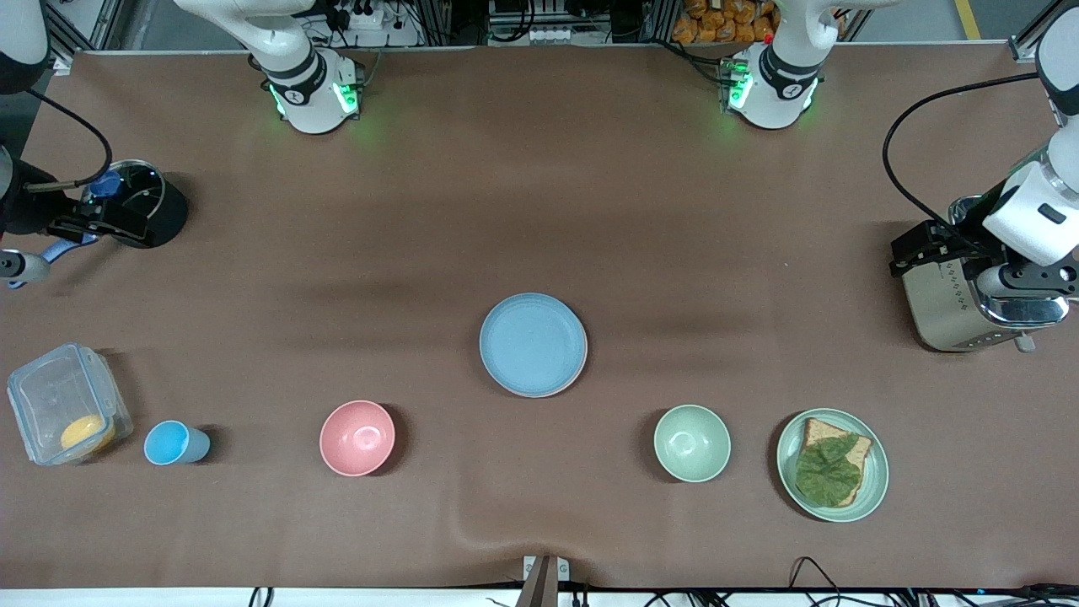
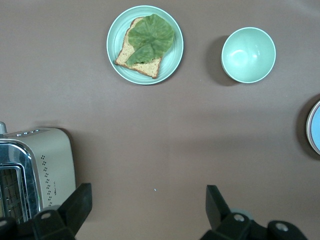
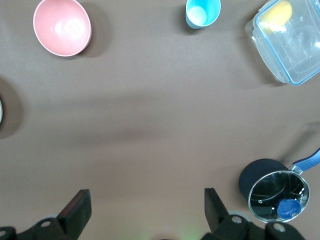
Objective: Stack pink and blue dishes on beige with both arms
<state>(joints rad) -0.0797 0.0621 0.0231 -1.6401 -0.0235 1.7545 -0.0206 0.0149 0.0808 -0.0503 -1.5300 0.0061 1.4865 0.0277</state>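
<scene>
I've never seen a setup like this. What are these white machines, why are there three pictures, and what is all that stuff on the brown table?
The white machines are two robot arms bolted along one table edge. The wide picture comes from a high camera facing them; the other two come from cameras on each arm's wrist, looking down past its own black fingers.

The left gripper hangs open over the toaster. The right gripper hangs open over a lidded black pot. Neither holds anything.

Mid-table lies a blue plate, apparently on top of a stack. Nearer the front camera sit a clear food box, a blue cup, a pink bowl, a green bowl and a green plate with bread and a leaf.
</scene>
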